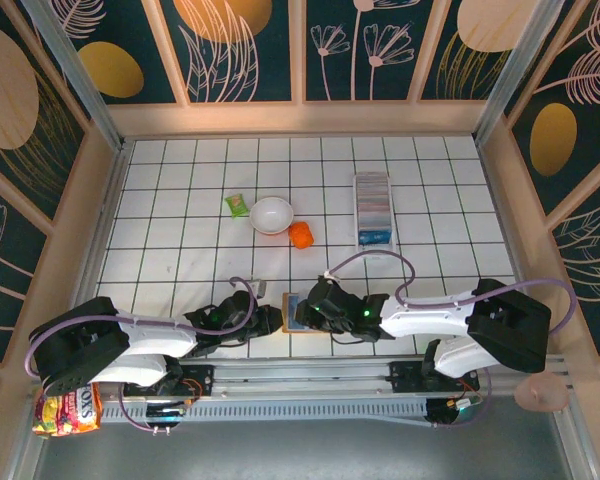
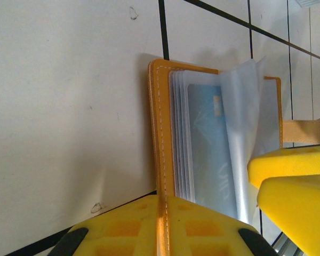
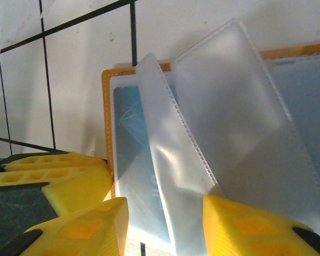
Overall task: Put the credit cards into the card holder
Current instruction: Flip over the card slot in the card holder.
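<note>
A tan-orange wallet (image 1: pixel 293 312) lies open at the near edge of the table, its clear sleeves fanned up. One blue credit card (image 2: pixel 210 149) sits inside a sleeve, seen again in the right wrist view as the credit card (image 3: pixel 129 154). My left gripper (image 2: pixel 167 200) is shut on the wallet's orange cover edge (image 2: pixel 161 133). My right gripper (image 3: pixel 165 205) stands open over the sleeves, with a clear sleeve (image 3: pixel 170 160) rising between its fingers. The white slotted box lies far back on the right, with blue showing at its near end.
A white bowl (image 1: pixel 271 214), a green packet (image 1: pixel 237 204) and a small orange object (image 1: pixel 301 234) sit mid-table. A snack bag (image 1: pixel 65 410) lies beside the left arm's base. Wooden walls ring the tiled table.
</note>
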